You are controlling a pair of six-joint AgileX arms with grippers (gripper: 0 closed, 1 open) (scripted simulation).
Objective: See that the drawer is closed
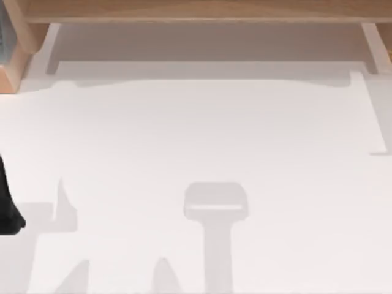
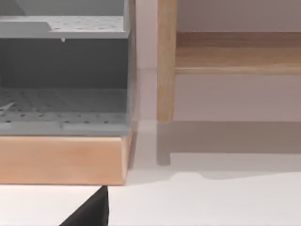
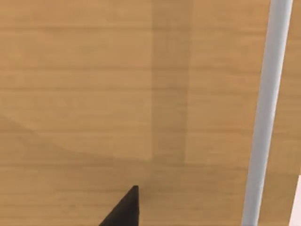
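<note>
My right end effector point(image 3: 127, 209) is right up against a wooden panel point(image 3: 94, 94) beside a grey bar point(image 3: 265, 113); can't tell its fingers, no writing anywhere.

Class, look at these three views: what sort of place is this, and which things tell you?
Probably a simulated workbench for robot arms. A plain white table runs under a wooden cabinet; a grey perforated rack sits on a wood base; a wood panel with a grey bar handle suggests a drawer front.
</note>
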